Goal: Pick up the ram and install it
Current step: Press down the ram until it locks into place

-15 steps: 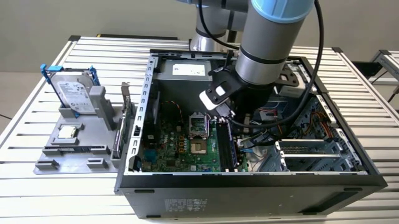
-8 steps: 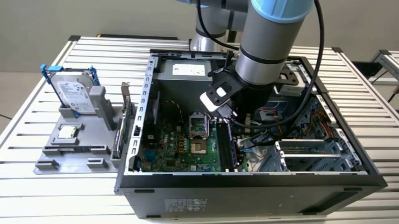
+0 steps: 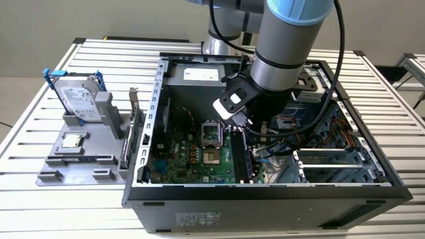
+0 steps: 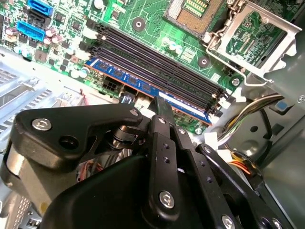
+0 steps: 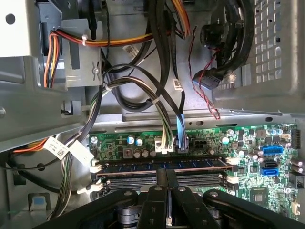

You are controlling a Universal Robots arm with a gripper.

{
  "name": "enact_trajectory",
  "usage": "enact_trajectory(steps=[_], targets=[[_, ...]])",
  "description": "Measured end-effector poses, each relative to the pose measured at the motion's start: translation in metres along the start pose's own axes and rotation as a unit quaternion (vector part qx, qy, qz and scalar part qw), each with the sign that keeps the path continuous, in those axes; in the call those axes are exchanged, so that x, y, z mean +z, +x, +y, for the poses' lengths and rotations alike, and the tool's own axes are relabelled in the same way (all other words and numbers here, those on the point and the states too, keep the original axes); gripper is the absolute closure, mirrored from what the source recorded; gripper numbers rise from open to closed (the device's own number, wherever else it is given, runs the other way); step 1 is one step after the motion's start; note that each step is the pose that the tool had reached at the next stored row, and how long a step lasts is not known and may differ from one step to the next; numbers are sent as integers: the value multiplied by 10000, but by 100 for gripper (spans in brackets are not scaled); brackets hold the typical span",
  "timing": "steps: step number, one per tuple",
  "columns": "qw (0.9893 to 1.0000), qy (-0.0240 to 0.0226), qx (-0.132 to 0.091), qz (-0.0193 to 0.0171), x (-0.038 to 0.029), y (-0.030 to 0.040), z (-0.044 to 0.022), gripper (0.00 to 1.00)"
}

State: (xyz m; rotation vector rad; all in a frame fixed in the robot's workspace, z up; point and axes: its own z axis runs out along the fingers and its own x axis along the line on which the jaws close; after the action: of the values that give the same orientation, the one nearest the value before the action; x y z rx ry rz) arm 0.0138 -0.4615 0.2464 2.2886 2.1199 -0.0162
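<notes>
The long blue ram stick (image 4: pixel 143 78) sits in the outermost of the black memory slots (image 4: pixel 157 59) on the green motherboard (image 3: pixel 192 149), inside the open black computer case (image 3: pixel 265 199). The black gripper (image 4: pixel 162 107) hangs just above it, fingers closed together, holding nothing.

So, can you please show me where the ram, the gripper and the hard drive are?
ram (image 4: pixel 143 82): second wrist view, on its blue board, seated in a memory slot.
gripper (image 4: pixel 162 109): second wrist view, at its fingertips, just above the ram.
hard drive (image 3: pixel 78 102): exterior view, on its silver face.
</notes>
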Motion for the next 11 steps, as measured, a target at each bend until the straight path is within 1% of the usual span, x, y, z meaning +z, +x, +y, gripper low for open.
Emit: enact_trajectory(steps=[5,11], targets=[[10000,-1,-29,1,22,14,0,100],[10000,-2,-71,1,75,27,-1,100]])
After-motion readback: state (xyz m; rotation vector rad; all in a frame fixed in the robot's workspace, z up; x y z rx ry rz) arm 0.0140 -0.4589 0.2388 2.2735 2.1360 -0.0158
